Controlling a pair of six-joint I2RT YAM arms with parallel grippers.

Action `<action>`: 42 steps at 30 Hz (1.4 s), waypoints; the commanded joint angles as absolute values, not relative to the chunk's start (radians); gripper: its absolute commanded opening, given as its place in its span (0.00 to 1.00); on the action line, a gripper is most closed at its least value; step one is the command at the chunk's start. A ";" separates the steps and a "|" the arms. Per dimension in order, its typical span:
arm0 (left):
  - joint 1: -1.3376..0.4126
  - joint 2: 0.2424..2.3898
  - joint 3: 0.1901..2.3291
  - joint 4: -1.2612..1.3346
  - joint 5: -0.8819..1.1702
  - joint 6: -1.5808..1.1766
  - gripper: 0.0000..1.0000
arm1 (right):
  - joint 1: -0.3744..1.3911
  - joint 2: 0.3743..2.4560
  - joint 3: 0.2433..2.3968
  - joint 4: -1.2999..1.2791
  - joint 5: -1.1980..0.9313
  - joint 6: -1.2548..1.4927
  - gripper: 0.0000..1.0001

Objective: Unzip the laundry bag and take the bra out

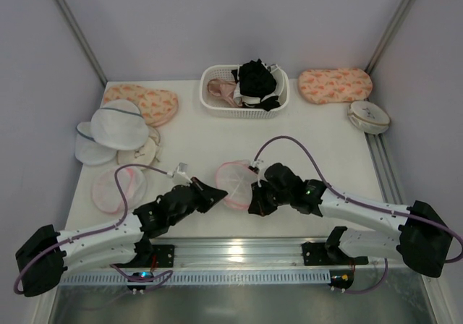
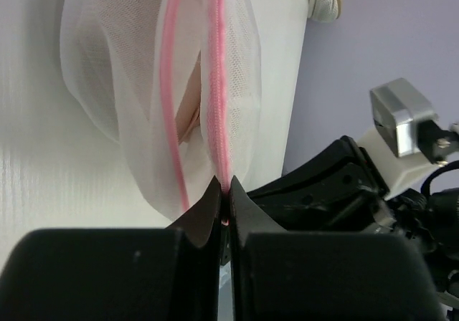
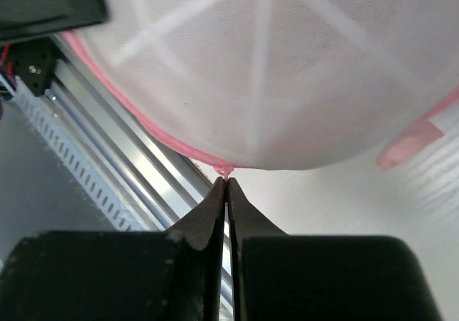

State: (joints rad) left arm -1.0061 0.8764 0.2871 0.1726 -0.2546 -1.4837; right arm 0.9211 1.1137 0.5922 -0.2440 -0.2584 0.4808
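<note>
As round white mesh laundry bag (image 1: 233, 181) sat between them, left hand (image 2: 224, 190) and right hand (image 3: 226, 180) clamped its pink zip rim (image 2: 217, 84).

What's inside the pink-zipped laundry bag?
Through the laundry bag mesh, pale pink fabric shows beside the zip. Its shape and the rest are hidden by folded mesh.

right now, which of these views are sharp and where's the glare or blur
Top external: even light, sharp, with glare on the metal rail between the bases. Left wrist: the zip of the laundry bag is fairly crisp, the left fingers dark and soft, the table washed out. Right wrist: mesh soft grey with its weave visible, right fingers nearly black silhouettes.
</note>
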 commanded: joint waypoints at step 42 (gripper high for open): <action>-1.002 1.140 0.507 0.377 -0.149 -1.348 0.22 | 0.925 0.930 0.851 -0.742 0.484 0.543 0.79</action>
